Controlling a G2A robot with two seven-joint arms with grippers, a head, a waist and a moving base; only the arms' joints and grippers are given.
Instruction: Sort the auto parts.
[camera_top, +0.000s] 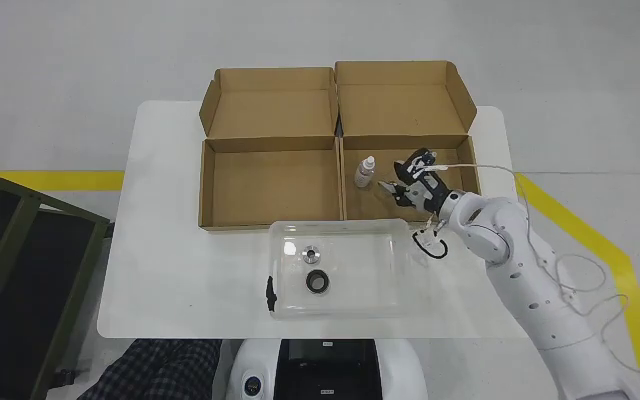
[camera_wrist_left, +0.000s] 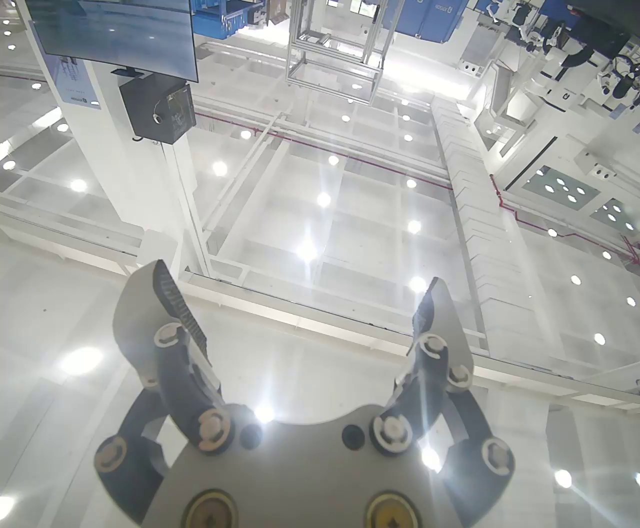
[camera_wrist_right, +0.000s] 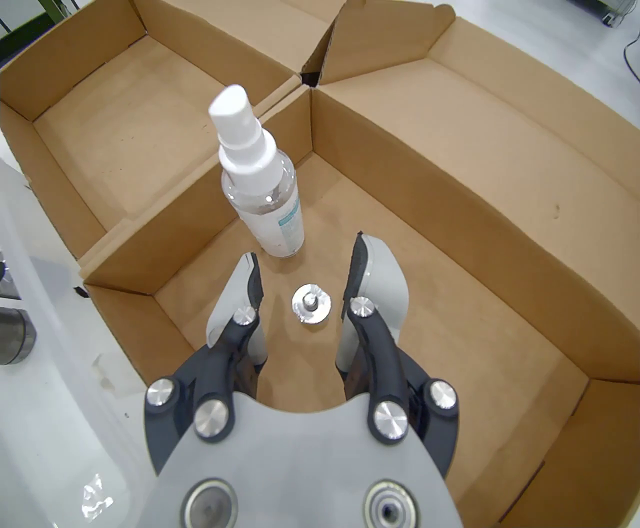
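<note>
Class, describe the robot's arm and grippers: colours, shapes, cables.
The right arm is white with rounded segments; a thin white cable loops beside it. Both the right gripper and left gripper have grey curved fingers, black links and round screws.

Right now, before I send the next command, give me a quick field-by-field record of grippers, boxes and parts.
right gripper: open, poised over the metal disc
metal disc: lying on the floor of the cardboard box
spray bottle: upright in the same box, apart from the disc
left gripper: open, holding nothing
clear tray: holds a silver round part and a black ring
</note>
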